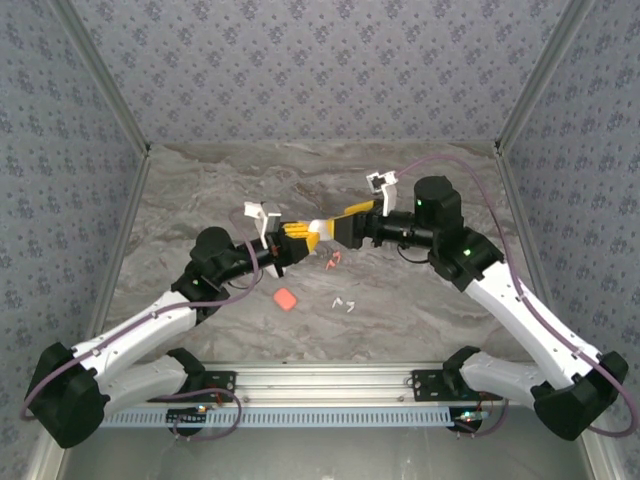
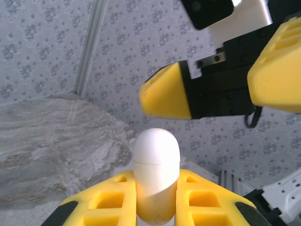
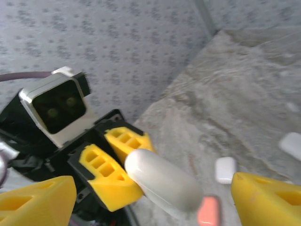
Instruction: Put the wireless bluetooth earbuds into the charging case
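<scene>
From above: a white rounded plastic charging case (image 1: 318,227) is pinched by the left end effector (image 1: 306,231). Coral-red stemmed earbuds (image 1: 333,258) and white earbuds (image 1: 345,302) are seen loose at its five o'clock. Right wrist: the right end effector (image 3: 153,200) is held spread near the case.

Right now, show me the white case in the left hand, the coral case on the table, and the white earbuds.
white case (image 2: 156,143), left wrist view, its domed lid
coral case (image 1: 286,299), top external view, its middle
white earbuds (image 1: 350,305), top external view, the right-hand bud
</scene>
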{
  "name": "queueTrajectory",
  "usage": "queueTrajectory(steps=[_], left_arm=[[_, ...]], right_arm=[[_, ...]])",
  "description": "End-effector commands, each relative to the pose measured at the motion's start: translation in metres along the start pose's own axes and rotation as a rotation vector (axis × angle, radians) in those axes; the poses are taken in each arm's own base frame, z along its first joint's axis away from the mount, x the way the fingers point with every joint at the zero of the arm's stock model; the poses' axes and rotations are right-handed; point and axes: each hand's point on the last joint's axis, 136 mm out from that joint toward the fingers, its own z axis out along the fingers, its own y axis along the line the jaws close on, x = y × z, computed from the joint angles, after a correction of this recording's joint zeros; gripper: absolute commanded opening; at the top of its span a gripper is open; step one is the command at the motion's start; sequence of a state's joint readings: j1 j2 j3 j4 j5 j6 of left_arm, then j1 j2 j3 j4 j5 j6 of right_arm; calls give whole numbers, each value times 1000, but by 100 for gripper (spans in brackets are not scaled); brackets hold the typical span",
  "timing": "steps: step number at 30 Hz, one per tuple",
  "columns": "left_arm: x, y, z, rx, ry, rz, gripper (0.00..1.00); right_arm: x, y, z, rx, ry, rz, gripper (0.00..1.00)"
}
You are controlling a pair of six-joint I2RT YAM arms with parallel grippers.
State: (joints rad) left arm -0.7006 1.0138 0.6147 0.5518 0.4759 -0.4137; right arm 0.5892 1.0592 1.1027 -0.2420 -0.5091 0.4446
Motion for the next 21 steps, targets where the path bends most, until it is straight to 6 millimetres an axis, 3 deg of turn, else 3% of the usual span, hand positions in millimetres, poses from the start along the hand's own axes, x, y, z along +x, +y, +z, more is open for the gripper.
queueTrajectory(steps=[1, 5, 7, 14, 21], left_arm=[[-12, 13, -3, -96, -17, 46, 0], [5, 52, -10, -213, 20, -21, 0], [11, 73, -15, -265, 37, -72, 0], [48, 150, -37, -461, 158, -214, 0], [90, 230, -57, -613, 255, -415, 0]], right_arm=[[-9, -37, -25, 258, -63, -14, 91], [13, -90, -47, 531, -18, 63, 93], [27, -106, -53, 593, 14, 102, 93], [55, -126, -54, 619, 63, 165, 94], [60, -131, -52, 622, 85, 176, 96]])
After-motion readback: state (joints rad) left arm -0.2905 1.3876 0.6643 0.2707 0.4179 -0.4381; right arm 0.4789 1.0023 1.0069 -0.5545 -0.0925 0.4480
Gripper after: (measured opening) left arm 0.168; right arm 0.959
